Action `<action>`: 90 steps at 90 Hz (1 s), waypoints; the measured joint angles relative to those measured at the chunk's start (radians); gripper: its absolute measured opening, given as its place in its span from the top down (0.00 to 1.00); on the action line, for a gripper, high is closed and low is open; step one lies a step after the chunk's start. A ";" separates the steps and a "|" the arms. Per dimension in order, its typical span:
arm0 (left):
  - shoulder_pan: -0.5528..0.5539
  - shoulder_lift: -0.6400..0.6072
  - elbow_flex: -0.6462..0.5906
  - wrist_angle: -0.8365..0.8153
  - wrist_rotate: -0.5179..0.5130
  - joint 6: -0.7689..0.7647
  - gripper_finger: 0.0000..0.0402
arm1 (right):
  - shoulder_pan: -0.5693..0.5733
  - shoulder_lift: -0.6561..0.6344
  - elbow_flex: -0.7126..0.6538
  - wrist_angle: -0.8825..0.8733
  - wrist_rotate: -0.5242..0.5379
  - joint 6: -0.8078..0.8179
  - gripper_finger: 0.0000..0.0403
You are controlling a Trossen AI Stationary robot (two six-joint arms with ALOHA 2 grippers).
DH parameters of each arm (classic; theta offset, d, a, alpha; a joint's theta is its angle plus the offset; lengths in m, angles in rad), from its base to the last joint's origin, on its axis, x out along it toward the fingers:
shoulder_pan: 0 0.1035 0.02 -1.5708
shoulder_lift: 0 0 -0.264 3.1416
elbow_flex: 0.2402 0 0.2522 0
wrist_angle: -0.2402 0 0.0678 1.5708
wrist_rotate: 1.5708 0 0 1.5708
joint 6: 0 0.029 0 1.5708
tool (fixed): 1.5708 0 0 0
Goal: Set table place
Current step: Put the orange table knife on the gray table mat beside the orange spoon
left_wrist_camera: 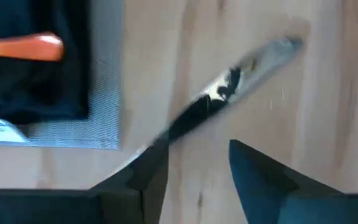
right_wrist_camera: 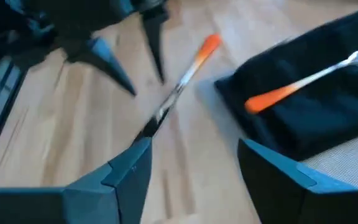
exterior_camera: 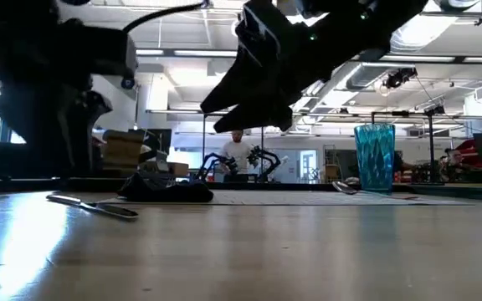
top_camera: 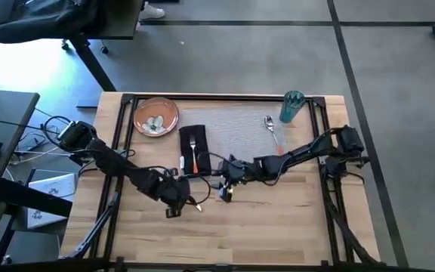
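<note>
Orange-handled knife (right_wrist_camera: 180,87) flat on table (top_camera: 278,219), between left pincer (top_camera: 178,209) and right pincer (top_camera: 226,193), both open, empty.

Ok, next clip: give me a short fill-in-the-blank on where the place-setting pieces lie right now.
1. The fork lies on the black ____.
2. The spoon lies on the placemat beside the teal ____.
3. The knife lies on the bare ____ of the table, off the placemat.
4. The left gripper and right gripper both have ____ fingers.

Missing words: napkin; cup; wood; open
</note>
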 joint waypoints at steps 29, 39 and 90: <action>0.009 0.003 -0.010 -0.012 -0.179 0.212 0.53 | 0.012 0.001 0.000 0.004 0.023 0.019 0.38; 0.020 0.005 -0.011 -0.009 -0.143 0.227 0.53 | 0.021 0.001 0.000 0.008 0.037 0.022 0.38; 0.023 -0.013 -0.233 0.287 -0.036 0.405 0.53 | 0.027 0.033 0.000 0.053 0.047 -0.031 0.38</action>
